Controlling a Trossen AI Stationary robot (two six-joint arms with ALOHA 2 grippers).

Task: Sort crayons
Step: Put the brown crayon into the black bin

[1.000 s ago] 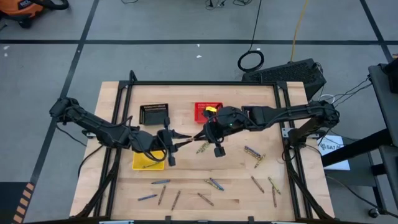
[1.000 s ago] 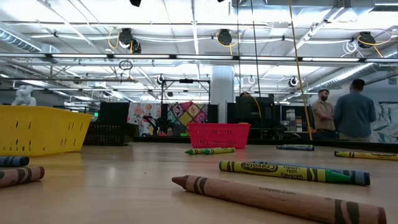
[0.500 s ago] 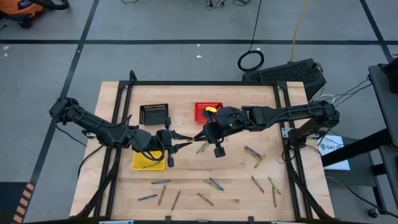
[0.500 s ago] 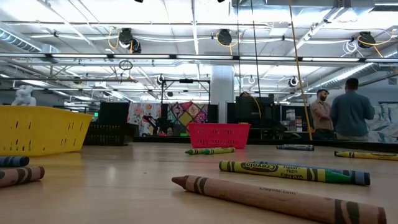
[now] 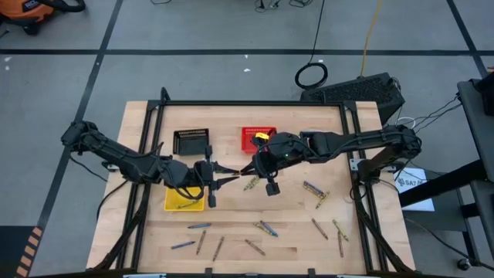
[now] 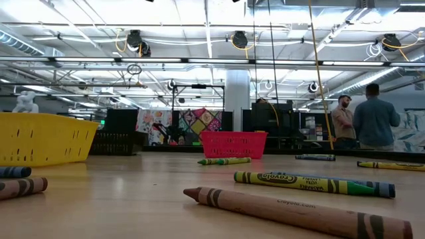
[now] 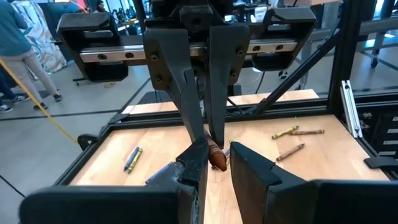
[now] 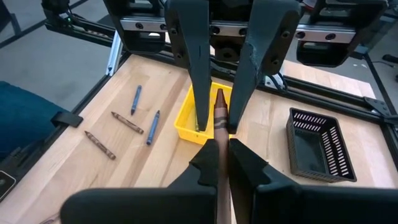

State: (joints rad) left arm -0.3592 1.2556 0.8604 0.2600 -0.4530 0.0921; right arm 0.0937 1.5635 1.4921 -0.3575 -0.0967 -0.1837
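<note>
A loose row of crayons [image 5: 266, 228] lies along the table's [image 5: 293, 208] near edge: blue, brown and yellow-green sticks, scattered at all angles. In the low view a brown one [image 6: 299, 211] lies closest, and a yellow-green one [image 6: 302, 182] lies just behind it.

Farther in, on the left, sits the yellow basket [image 5: 171, 202] with one crayon [image 5: 187, 205] inside.

Over mid-table the two grippers meet tip to tip, above the board. The right gripper [image 5: 245, 171] is clamped on a brown crayon [image 8: 219, 134], which sticks out forward from its fingers towards the other arm. The left gripper [image 5: 225, 177] faces it with its fingers [image 8: 200, 81] spread, standing either side of the crayon's free end with a gap wider than the stick; it has no grip on it. Just beside the grippers, on the board, lies a yellow-green pair [image 5: 251, 184], and a blue crayon [image 5: 312, 187] lies farther right.

Behind them stand the black basket [image 5: 177, 143] on the left and the red basket [image 5: 248, 139] beside it, partly hidden by the right arm.

Beyond the table, two people [image 6: 372, 119] stand at the room's right.
</note>
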